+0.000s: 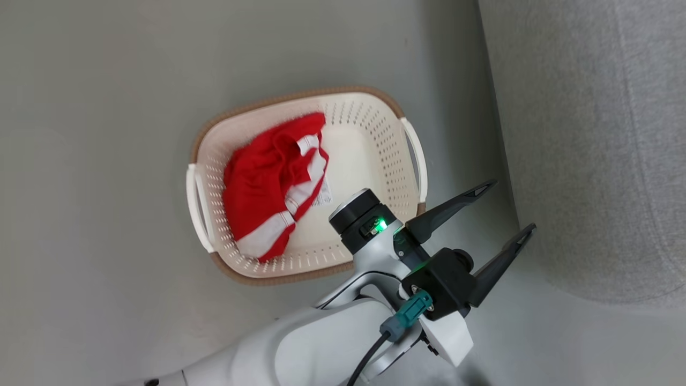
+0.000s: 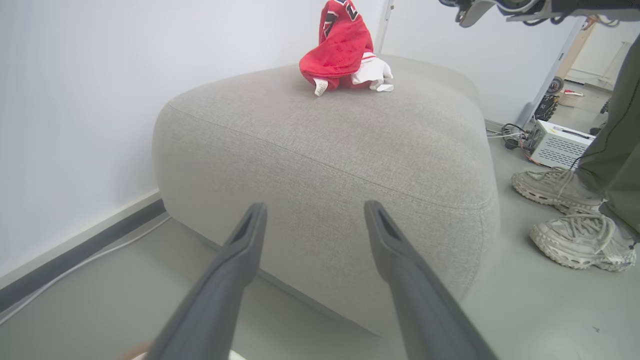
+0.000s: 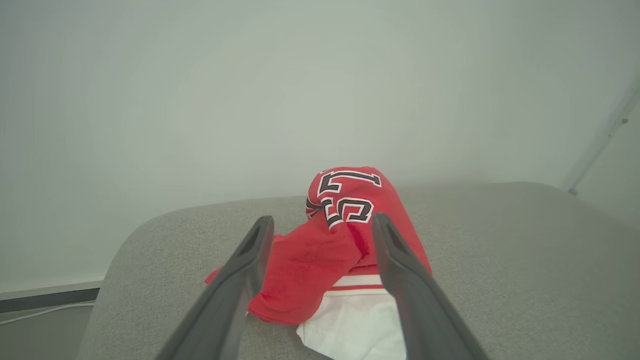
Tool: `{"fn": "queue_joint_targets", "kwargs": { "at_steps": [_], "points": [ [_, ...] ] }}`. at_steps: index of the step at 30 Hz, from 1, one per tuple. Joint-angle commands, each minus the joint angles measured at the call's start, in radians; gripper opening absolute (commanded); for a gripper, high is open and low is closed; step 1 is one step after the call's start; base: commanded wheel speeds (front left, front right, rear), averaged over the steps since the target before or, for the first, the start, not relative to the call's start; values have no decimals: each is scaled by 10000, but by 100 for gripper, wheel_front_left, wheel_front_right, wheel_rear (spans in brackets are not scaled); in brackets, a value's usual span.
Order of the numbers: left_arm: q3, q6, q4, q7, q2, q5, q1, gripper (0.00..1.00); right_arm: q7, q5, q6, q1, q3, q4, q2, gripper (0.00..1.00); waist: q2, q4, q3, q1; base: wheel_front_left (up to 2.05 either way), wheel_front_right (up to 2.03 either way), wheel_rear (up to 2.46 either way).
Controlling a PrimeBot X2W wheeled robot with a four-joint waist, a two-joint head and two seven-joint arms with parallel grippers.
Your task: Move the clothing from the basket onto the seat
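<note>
Grey floor (image 1: pixel 107 268) is seen from above in the head view, with the basket (image 1: pixel 343 92) set on it near the seat (image 1: pixel 589 134), whose rounded edge runs down the right side. The striped piece (image 1: pixel 257 182) is crumpled inside the basket, against its left wall. A paper label (image 1: pixel 323 195) is shown on the bare bottom beside it. The rest of the basket bottom is uncovered.

The left arm (image 1: pixel 321 343) is reached in from the bottom edge, and its wrist is held over the basket's near right corner. The left jaws are spread wide with nothing between them and are pointed toward the seat, over the strip of floor between basket and seat.

From the left wrist, the seat (image 2: pixel 325 140) is viewed from low down, its side wall directly ahead of the spread fingers (image 2: pixel 240 260). The jersey (image 2: pixel 340 45) is heaped on the far part of the seat top, close to a white wall (image 2: pixel 75 100). A dark skirting board (image 2: pixel 75 245) and a pale cable (image 2: pixel 75 267) are seen along the foot of that wall. To the right of the seat, a person's two pale shoes (image 2: pixel 555 187) and a trouser leg (image 2: pixel 615 130) are planted on the floor, with a white box (image 2: pixel 557 145) and loose wires behind them.

From the right wrist, the jersey (image 3: pixel 350 200) is shown lying on the seat (image 3: pixel 500 240), black white-edged numerals uppermost and white fabric (image 3: pixel 360 325) at its near edge. The right jaws are spread apart on either side of the heap, and nothing is pinched.
</note>
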Motion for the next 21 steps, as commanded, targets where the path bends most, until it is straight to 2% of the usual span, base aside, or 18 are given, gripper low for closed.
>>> {"fn": "queue_joint_targets", "kwargs": {
  "at_steps": [1,11,16,21],
  "points": [
    [321,-86,-322,-49,-106,-28,311,100,-51,-80,12,666,42,-378,-456,100,0,248,-786,-1,0,0,0],
    [1792,-615,-223,-49,-106,302,1676,100,-51,-415,12,1964,552,-1919,-27,100,0,749,-2636,-1,0,0,0],
    [2976,-950,62,-49,-83,765,2523,100,-51,-540,12,2476,735,-2697,191,100,0,1053,-3318,-1,0,0,0],
    [4387,-1329,42,-49,285,1158,3453,100,-51,-736,12,2947,1133,-3351,511,100,0,1283,-3975,-1,0,0,0]
  ]
}}
